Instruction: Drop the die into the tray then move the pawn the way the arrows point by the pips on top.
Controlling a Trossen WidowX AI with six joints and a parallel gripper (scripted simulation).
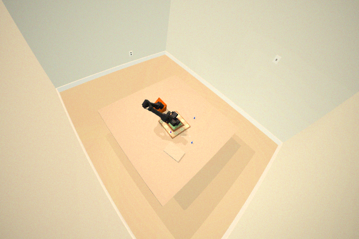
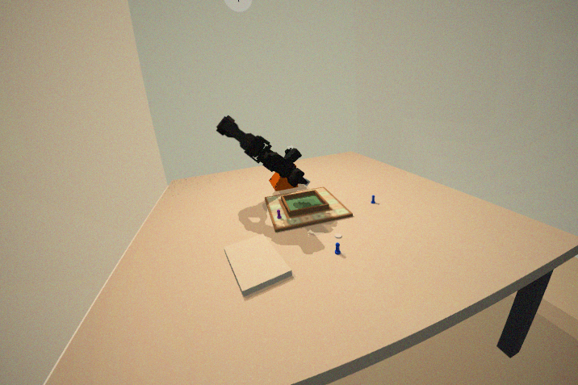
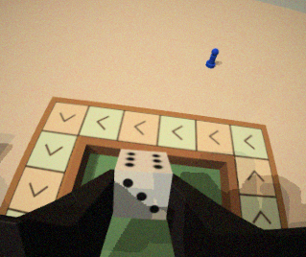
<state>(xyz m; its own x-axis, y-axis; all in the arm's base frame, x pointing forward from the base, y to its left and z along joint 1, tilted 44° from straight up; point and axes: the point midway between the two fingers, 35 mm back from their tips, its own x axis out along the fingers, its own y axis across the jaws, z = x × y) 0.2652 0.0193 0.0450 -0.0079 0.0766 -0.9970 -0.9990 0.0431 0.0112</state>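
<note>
Wrist | hand grips die | board arrows legible

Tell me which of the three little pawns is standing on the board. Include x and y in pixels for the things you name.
The purple pawn (image 2: 278,214) on the board's squares (image 2: 308,219); the other two, blue, stand on the table.

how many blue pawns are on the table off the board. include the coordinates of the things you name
2 in view: one (image 1: 191,142) (image 2: 337,248) near the pale flat slab (image 1: 174,153) (image 2: 257,264), the other (image 1: 194,117) (image 2: 372,199) farther from it. The arm could hide more.
</note>
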